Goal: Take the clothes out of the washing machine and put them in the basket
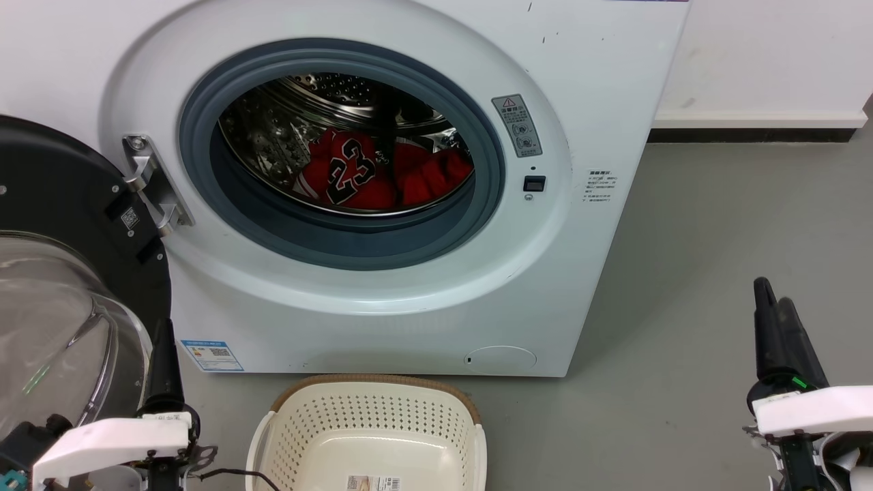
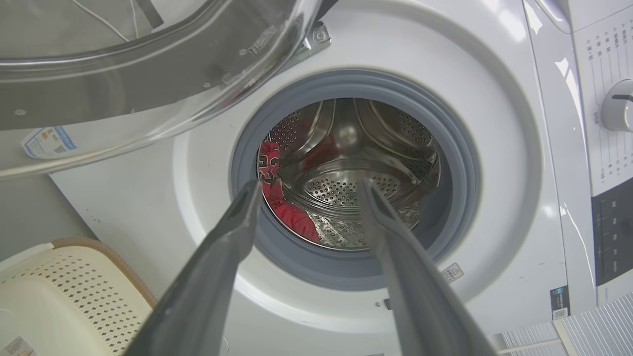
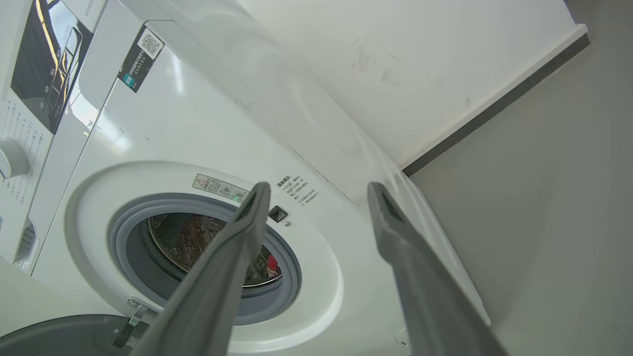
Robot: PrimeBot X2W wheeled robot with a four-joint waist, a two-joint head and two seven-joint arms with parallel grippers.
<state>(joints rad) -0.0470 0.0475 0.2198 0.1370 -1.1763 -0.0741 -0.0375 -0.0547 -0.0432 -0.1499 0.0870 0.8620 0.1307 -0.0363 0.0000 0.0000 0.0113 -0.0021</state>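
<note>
- Closest in, lower left of my head view: my left gripper (image 2: 309, 184). Its two dark fingers (image 2: 217, 267) are spread wide with nothing between them, and they point at the porthole.
- Just left of it is the open door (image 1: 61, 320), with a black frame and bulging clear glass, hung on a metal hinge (image 1: 146, 181).
- Blue label sticker (image 1: 211, 354) on the machine's lower left front, beside the door glass.
- Basket (image 1: 372, 383): cream perforated plastic with a brown rim. It stands on the grey floor (image 1: 716, 225) right in front of the washing machine (image 1: 409, 327), near its base. A paper label (image 1: 372, 483) lies on its bottom.
- The washing machine is white, with a grey rubber seal (image 1: 341, 239) around the porthole and a shiny perforated steel drum (image 1: 327, 92) behind it.
- Clothes (image 1: 382, 177): both pieces lie inside the drum, low at its bottom. The jersey (image 1: 348, 170) with the black 23 is on the left. The plain red garment (image 1: 433, 174) touches it on the right.
- Warning sticker (image 1: 517, 125) on the front panel right of the porthole, with a small black latch square (image 1: 534, 183) below it.
- My right gripper (image 1: 774, 293) is at the lower right over bare floor, well apart from the machine. In my right wrist view its fingers are wide apart and hold nothing.
- White wall (image 1: 764, 54) with a dark baseboard (image 1: 750, 134) runs behind, right of the machine.
</note>
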